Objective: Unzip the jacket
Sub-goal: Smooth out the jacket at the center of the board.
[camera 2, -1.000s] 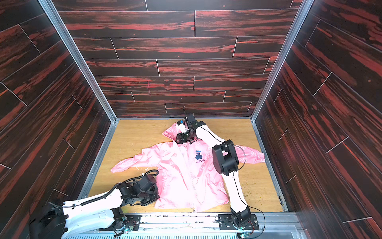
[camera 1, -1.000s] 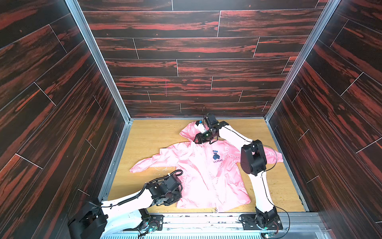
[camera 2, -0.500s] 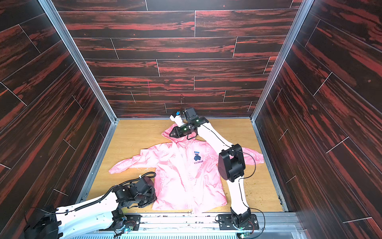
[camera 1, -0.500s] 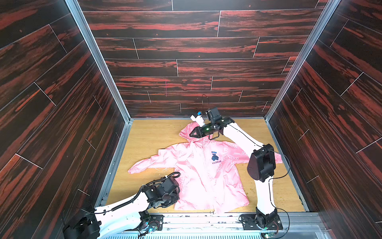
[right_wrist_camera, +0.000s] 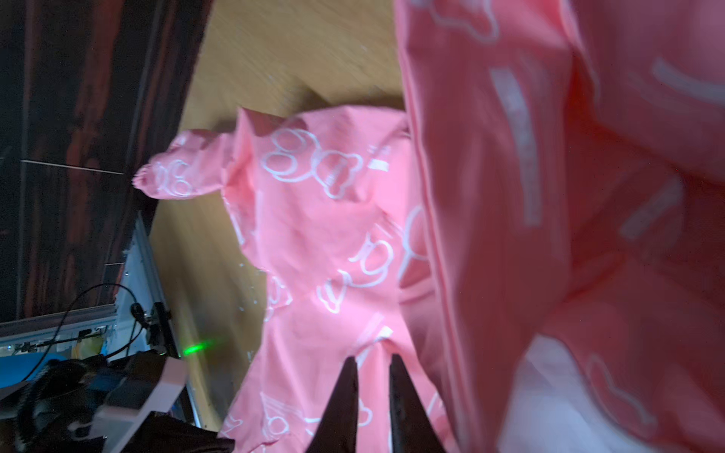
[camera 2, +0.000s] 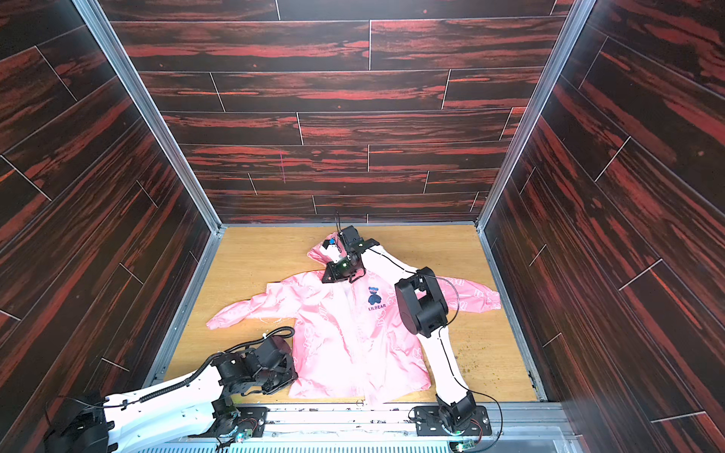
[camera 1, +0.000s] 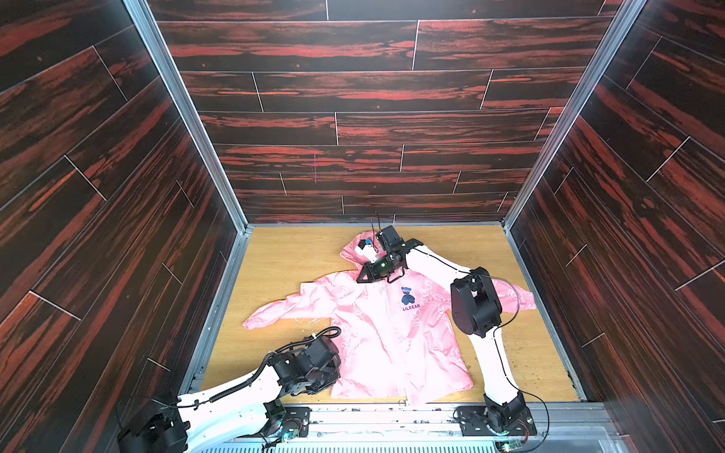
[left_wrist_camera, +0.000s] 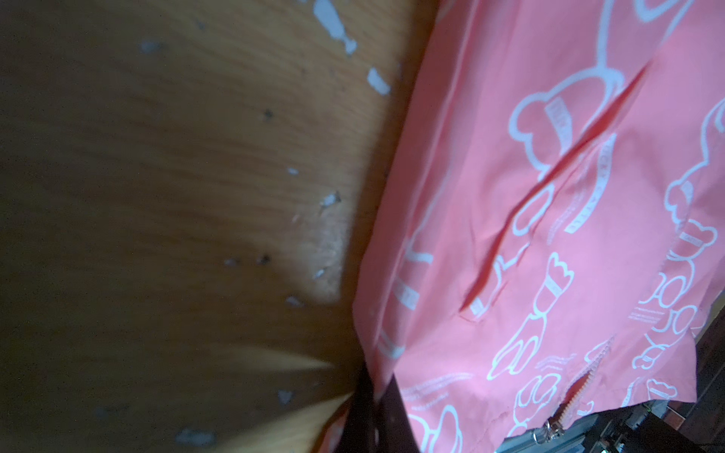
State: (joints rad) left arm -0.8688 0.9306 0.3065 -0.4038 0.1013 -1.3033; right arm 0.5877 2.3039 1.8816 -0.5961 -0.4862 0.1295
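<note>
The jacket [camera 1: 376, 337] lies flat and front-up on the tabletop [camera 1: 290, 255]. At the jacket's left hem corner, the left pincer [left_wrist_camera: 376, 400] is clamped tight on the cloth edge. At its collar, the right pincer [right_wrist_camera: 372, 364] has its jaws slightly open with nothing between them. I cannot tell whether they are over the zipper [left_wrist_camera: 578, 392]. If they close on only slick fabric, pulling would likely bunch the jacket instead of opening it. Bare tabletop surrounds the left sleeve, but the right cuff [camera 1: 523, 300] lies near the wall [camera 1: 608, 298], leaving little room.
</note>
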